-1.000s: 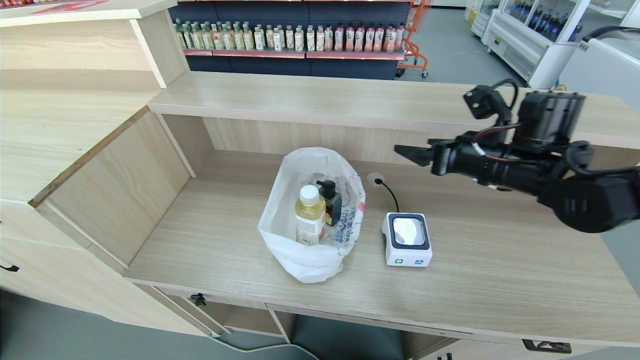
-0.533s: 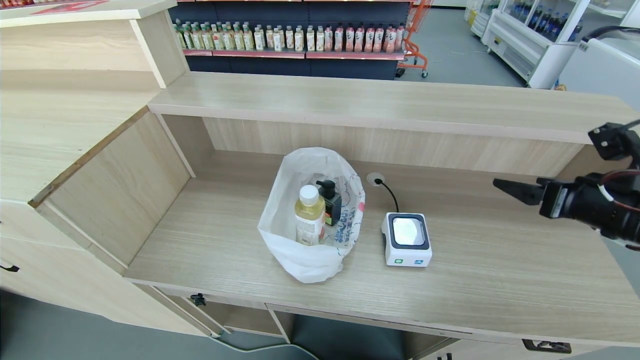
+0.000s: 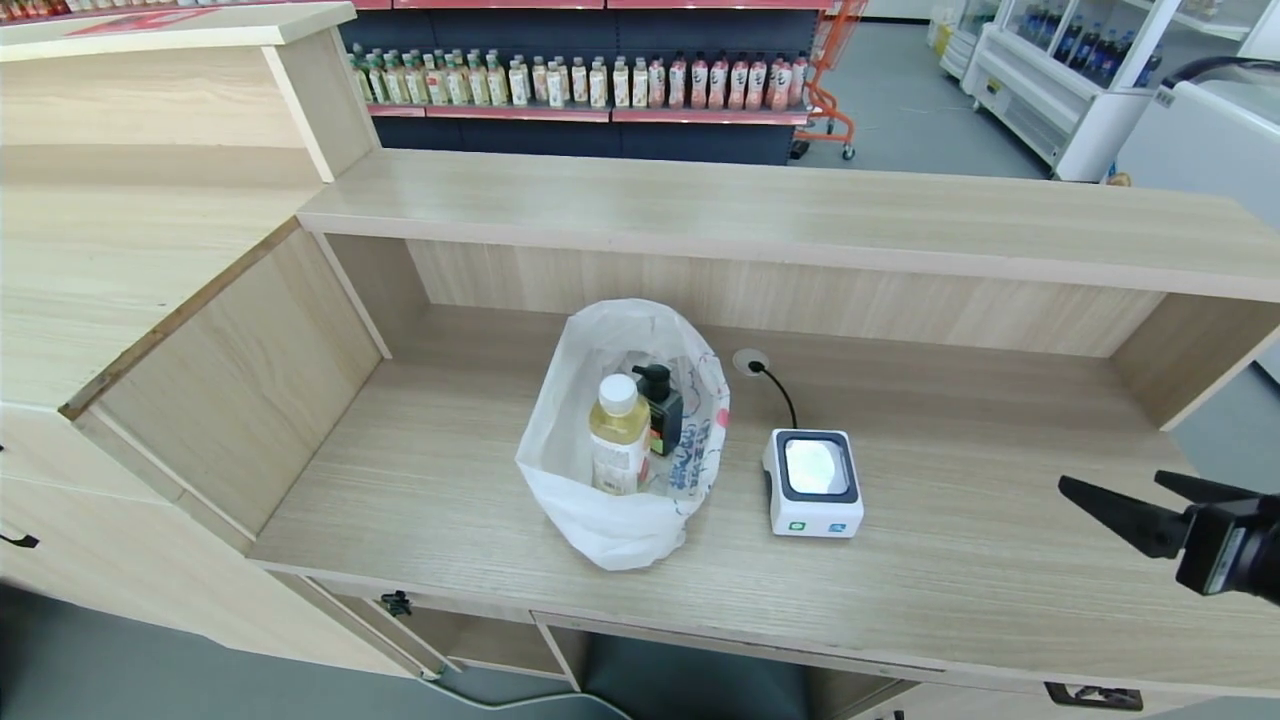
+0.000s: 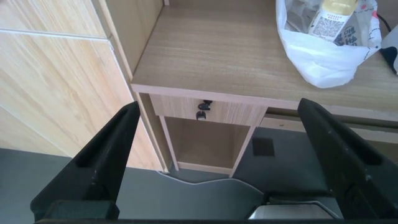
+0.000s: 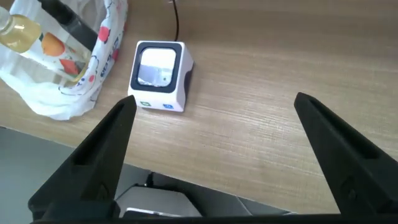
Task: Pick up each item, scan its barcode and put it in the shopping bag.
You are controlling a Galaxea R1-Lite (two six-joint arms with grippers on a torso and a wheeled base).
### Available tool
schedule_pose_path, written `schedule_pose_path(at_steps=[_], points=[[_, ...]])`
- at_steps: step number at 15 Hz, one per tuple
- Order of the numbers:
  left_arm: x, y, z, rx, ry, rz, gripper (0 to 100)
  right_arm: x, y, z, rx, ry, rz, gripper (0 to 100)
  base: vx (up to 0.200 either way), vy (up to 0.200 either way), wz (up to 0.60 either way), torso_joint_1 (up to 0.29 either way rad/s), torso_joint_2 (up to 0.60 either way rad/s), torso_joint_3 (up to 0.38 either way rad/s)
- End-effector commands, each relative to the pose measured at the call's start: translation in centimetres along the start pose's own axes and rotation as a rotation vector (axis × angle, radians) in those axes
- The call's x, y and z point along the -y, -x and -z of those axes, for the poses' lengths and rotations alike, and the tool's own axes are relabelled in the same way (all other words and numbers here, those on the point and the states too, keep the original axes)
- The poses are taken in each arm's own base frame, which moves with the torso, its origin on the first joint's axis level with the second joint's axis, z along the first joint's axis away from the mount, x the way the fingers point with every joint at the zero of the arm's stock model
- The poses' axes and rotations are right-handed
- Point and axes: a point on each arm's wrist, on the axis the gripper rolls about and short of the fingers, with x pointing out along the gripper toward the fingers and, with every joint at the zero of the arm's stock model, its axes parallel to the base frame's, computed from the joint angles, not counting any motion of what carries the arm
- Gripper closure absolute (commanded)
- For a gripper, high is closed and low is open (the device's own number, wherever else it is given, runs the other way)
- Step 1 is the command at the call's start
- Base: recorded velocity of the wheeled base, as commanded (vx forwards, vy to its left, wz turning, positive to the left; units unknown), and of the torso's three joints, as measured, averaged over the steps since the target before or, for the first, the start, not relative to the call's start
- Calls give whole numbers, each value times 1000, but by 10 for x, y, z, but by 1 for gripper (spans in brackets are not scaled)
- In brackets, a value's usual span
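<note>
1. Shopping bag: white plastic with printed pattern, mouth open upward. It stands on the surface, a little toward 9 o'clock of its middle.
2. Drink bottle: pale yellow liquid, white cap, upright. It is inside the shopping bag, on the side nearest 6 o'clock.
3. Pump bottle: dark body, black pump head, upright. It is inside the shopping bag, touching or just beside the drink bottle at its 1 o'clock.
4. Scanner: white box with a dark-framed window facing up. It sits on the surface just beside the shopping bag, at the bag's 3 o'clock, not touching it.
5. Cable: black, runs from the scanner toward 12 o'clock into a round port in the surface.
6. Right claw: released, fingers spread wide, nothing between them. It hangs above the surface at 4 o'clock of the scanner, well apart from it.
7. Left claw: released, fingers spread wide, empty. It is held high, off the 6 o'clock edge of the surface and facing the open niche below it.
8. Store shelf: rows of bottled drinks, far off at 12 o'clock.
</note>
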Motion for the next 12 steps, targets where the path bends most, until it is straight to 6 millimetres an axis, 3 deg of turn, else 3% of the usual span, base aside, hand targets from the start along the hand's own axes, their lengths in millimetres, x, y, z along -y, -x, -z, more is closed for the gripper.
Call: schedule_pose_path(at_steps=[1, 5, 12], points=[[0, 0, 0, 0, 0, -1, 0, -6, 22, 10, 28, 12, 3, 0, 0, 0, 0, 0, 0, 0], [0, 0, 0, 0, 2, -1, 0, -10, 44, 27, 47, 16, 101, 0, 0, 0, 0, 0, 0, 0], [0, 0, 0, 0, 2, -1, 0, -22, 84, 66, 37, 71, 100, 0, 0, 0, 0, 0, 0, 0]])
